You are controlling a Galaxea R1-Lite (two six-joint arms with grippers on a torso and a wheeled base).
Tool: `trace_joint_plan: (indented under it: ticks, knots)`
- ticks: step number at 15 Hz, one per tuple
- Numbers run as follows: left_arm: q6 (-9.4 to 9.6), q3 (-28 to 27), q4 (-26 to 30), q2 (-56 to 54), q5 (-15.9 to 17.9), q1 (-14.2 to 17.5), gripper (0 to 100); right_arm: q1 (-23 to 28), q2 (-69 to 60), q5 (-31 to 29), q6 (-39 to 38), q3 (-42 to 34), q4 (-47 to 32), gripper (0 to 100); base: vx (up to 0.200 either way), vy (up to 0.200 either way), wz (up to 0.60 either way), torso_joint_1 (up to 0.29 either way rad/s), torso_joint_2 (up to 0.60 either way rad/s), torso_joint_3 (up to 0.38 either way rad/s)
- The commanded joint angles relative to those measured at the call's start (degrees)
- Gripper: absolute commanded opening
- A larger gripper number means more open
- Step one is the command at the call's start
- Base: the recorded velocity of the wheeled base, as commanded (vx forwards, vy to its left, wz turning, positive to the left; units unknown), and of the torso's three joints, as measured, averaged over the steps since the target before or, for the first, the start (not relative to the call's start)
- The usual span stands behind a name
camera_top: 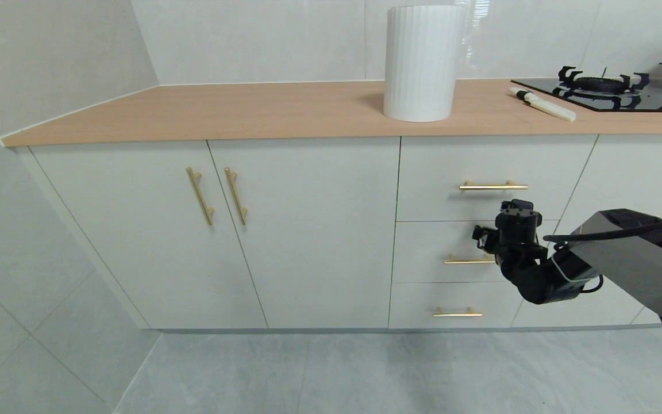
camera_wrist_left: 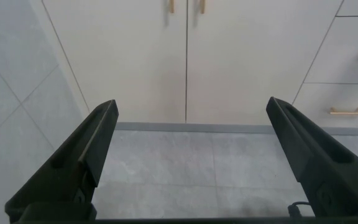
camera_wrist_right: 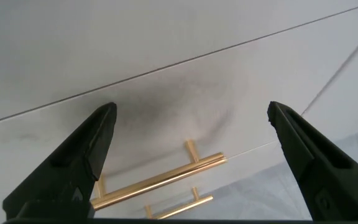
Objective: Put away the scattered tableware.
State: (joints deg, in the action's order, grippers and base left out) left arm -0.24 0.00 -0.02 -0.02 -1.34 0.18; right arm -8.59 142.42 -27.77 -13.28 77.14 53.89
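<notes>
Right gripper (camera_wrist_right: 190, 112) sits just off the middle drawer handle (camera_top: 469, 260), fingers spread wide. Left gripper (camera_wrist_left: 191, 115) hangs low, also spread.

One knife (camera_top: 542, 104) is out on the wooden counter (camera_top: 250, 112). It is pale cream with a darker band near its far end, and it lies flat on a slant just beside the left edge of the black stove (camera_top: 612, 95). Its near tip points toward the counter's front edge. Well apart from it, on the left, stands a tall white ribbed holder (camera_top: 421, 62). It is upright, and what's inside can't be seen. Below the counter is a stack of three drawers (camera_top: 440, 241) with gold bar handles, all shut.
</notes>
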Motion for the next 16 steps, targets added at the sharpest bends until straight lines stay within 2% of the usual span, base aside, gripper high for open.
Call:
trace_joint_plan:
  ticks: [1,2,5,8,13,16]
  knots:
    - [-0.02,0.0,0.02,0.02,-0.07,-0.01,100,0.16,-0.92,0.0,0.0,-1.29,0.33,100,0.0,0.0,0.0,0.0,0.0,0.0]
    - [-0.02,0.0,-0.06,0.02,0.02,-0.01,100,0.24,-3.2,0.08,0.0,-4.1,0.33,100,0.0,0.0,0.0,0.0,0.0,0.0]
    - [-0.02,0.0,-0.06,0.02,0.02,-0.01,100,-0.19,-17.0,1.05,0.0,-20.63,0.51,100,0.0,0.0,0.0,0.0,0.0,0.0]
    - [-0.02,0.0,-0.06,0.02,-0.07,-0.01,100,-0.19,-31.33,0.44,0.62,-32.23,4.2,100,0.0,0.0,0.0,0.0,0.0,0.0]
    - [-0.02,0.0,0.02,0.02,0.02,-0.01,100,-0.11,-65.61,-0.97,11.25,-48.84,4.38,100,0.0,0.0,0.0,0.0,0.0,0.0]
    - [-0.02,0.0,-0.06,0.02,0.02,-0.01,100,0.33,-86.08,-1.67,20.75,-58.16,2.27,100,0.0,0.0,0.0,0.0,0.0,0.0]
